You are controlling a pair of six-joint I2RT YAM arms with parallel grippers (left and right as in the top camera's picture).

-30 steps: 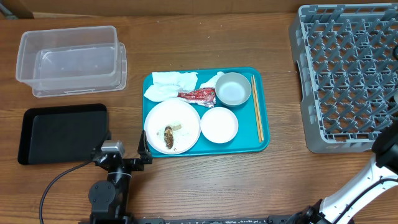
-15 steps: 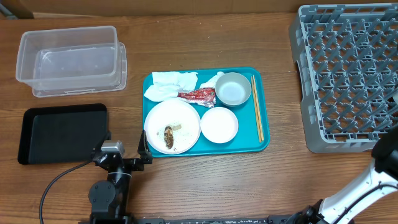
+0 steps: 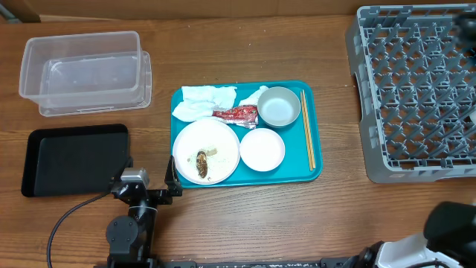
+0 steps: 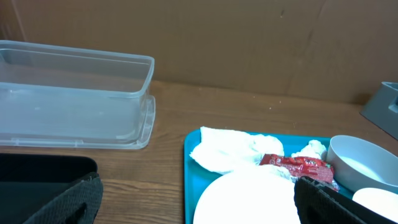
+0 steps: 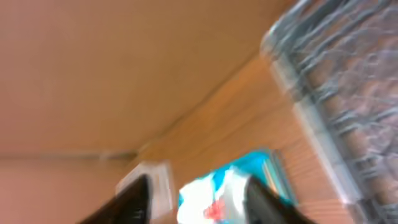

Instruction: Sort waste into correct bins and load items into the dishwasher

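The left gripper (image 3: 146, 186) sits low in the overhead view, left of centre, just off the lower-left corner of the teal serving tray (image 3: 260, 177). Its two fingers stand wide apart with nothing between them. The right gripper (image 5: 196, 183) shows over the dish rack in the overhead view and in its own wrist picture, which is badly blurred. There its dark fingers stand apart at the bottom edge, holding nothing. On the wooden table (image 3: 297, 45) the clear plastic tub (image 3: 82, 71) lies in the upper left of the frame, and the shallow black tray (image 3: 74, 158) is just below it, close to the left gripper. The serving tray in the middle carries everything else. Crumpled white tissues (image 3: 202, 103) lie along its upper left, with the red wrapper (image 3: 236, 114) beside them and touching the grey-green bowl (image 3: 279, 106). The large white plate (image 3: 216, 134) fills the tray's lower left, bearing a brown food scrap (image 3: 202, 164) and a few pale crumbs (image 3: 212, 151). The smaller plate (image 3: 262, 149) sits to its right, below the bowl. The wooden chopsticks (image 3: 308, 130) lie together along the tray's right edge, pointing up and down the frame. The grey dish rack (image 3: 413, 89) fills the right side, well apart from the tray.
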